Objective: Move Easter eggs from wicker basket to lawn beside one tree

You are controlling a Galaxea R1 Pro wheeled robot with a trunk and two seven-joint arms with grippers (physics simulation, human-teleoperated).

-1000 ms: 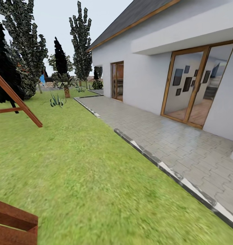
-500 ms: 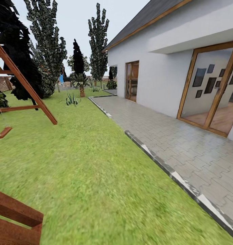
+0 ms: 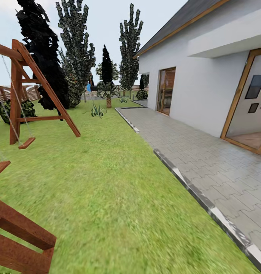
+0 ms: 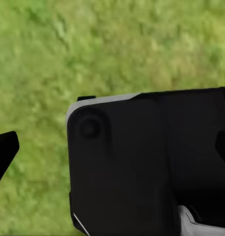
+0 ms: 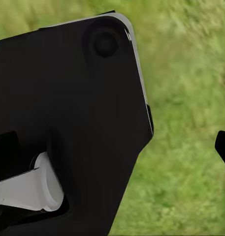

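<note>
The Easter eggs and the wicker basket are out of view. The lawn (image 3: 107, 182) stretches ahead of me to a row of trees with dark, angular leaves (image 3: 76, 57) at the far end of the garden. In the left wrist view my left gripper (image 4: 112, 152) hangs over grass, its fingertips (image 4: 3, 152) far apart at the picture's edges, a black part of my body behind them. My right gripper (image 5: 112, 150) is likewise over grass, fingertips (image 5: 224, 147) wide apart. Both are open with nothing in them.
A wooden swing frame (image 3: 39, 83) stands on the left, and brown wooden beams (image 3: 20, 236) lie close at the lower left. A grey paved area (image 3: 206, 160) with a stone kerb runs along the white house (image 3: 199, 83). A short palm (image 3: 108, 93) and a spiky plant (image 3: 97, 111) stand farther off.
The head camera has swung left: house and paving slid to the right of the picture, and the swing frame with its seat came into view. Nothing in the garden itself moved.
</note>
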